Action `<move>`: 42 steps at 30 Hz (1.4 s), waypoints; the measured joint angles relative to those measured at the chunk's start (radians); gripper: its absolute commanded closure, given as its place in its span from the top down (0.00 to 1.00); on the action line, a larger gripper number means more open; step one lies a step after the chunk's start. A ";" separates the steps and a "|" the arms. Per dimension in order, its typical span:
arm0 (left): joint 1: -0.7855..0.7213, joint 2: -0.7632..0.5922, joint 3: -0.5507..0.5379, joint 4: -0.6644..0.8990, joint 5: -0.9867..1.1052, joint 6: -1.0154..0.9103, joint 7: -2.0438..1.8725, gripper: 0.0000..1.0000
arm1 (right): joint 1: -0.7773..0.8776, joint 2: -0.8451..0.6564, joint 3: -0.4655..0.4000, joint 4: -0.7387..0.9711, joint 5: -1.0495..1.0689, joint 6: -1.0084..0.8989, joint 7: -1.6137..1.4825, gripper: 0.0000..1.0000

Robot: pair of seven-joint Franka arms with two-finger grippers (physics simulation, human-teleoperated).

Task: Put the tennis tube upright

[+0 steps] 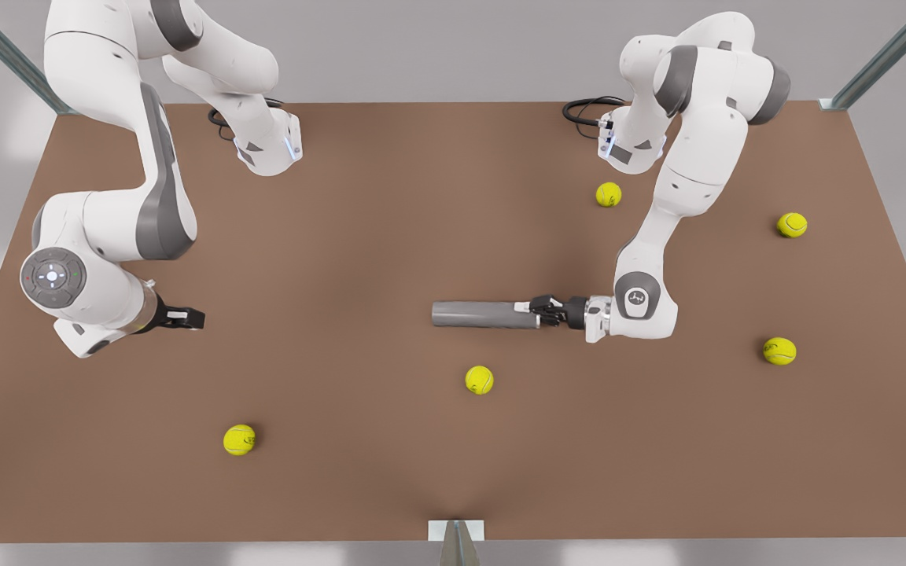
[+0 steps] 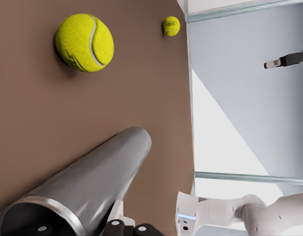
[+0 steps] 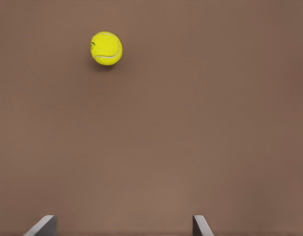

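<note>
Plain grey metallic tennis tube (image 1: 484, 314) lying flat near table (image 1: 390, 220) centre, hollow end pinched by left end effector (image 1: 541, 312) at its 3 o'clock. Right end effector (image 1: 189, 318) spread, idle toward 9 o'clock. Brown surface, grey walls beyond.

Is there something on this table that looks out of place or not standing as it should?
Yes: the tennis tube lies flat on the table, with the left tool at its open end. Five tennis balls lie scattered loose around it.
</note>
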 measured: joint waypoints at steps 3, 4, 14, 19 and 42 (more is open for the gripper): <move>0.000 -0.012 0.000 -0.008 0.002 -0.001 0.000 0.28 | -0.001 0.000 0.000 0.000 0.000 0.000 -0.001 1.00; 0.000 -0.016 0.000 -0.008 0.003 -0.002 -0.002 0.28 | -0.001 0.000 0.000 0.000 0.000 0.001 -0.001 1.00; 0.000 -0.033 0.000 -0.016 0.023 -0.022 -0.003 0.22 | -0.001 0.000 0.000 0.000 0.000 0.000 -0.001 1.00; 0.000 -0.049 0.000 -0.021 0.051 -0.022 -0.025 0.21 | -0.002 0.008 -0.016 0.018 0.000 0.003 -0.006 1.00; 0.008 -0.211 0.041 -0.010 0.257 -0.023 -0.282 0.21 | 0.004 0.009 -0.018 0.020 0.002 0.000 -0.002 1.00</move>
